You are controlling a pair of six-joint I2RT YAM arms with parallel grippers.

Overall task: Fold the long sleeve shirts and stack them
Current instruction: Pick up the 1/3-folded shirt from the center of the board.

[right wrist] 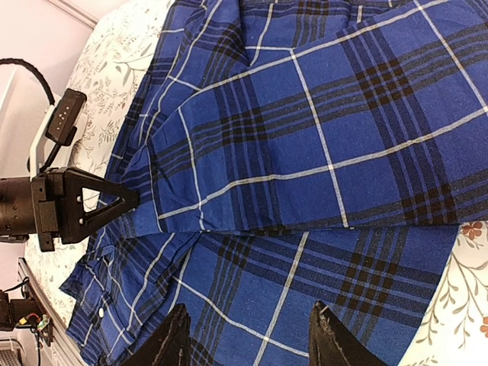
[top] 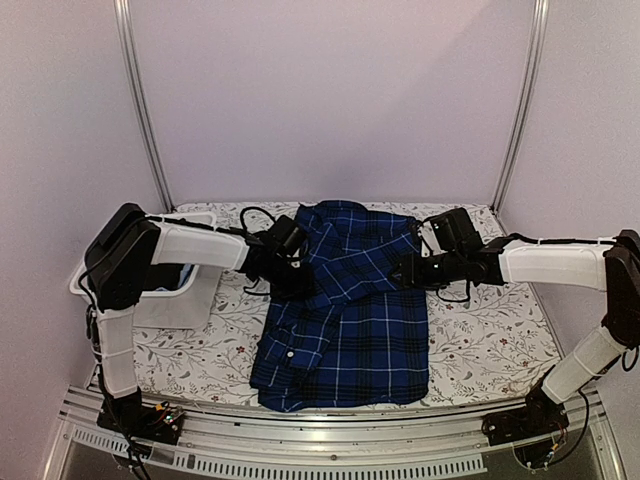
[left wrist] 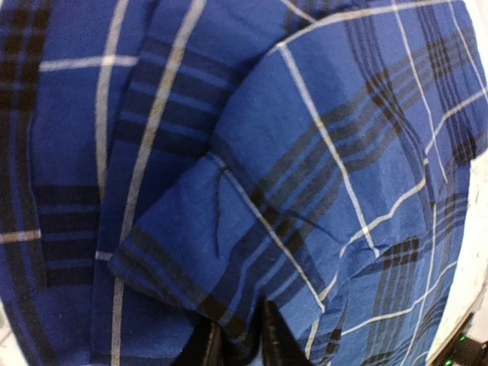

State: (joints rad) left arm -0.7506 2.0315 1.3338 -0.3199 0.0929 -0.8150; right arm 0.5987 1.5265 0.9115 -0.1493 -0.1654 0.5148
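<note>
Pinching a folded edge of the navy plaid shirt (top: 350,320) in the left gripper (left wrist: 240,345), hovering the right gripper (right wrist: 252,335) half open just over the same cloth, spread mid tabletop (top: 485,345)

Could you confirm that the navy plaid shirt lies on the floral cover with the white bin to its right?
Not quite: the top external view shows the white bin left of the navy plaid shirt, which does lie on the floral cover.
</note>
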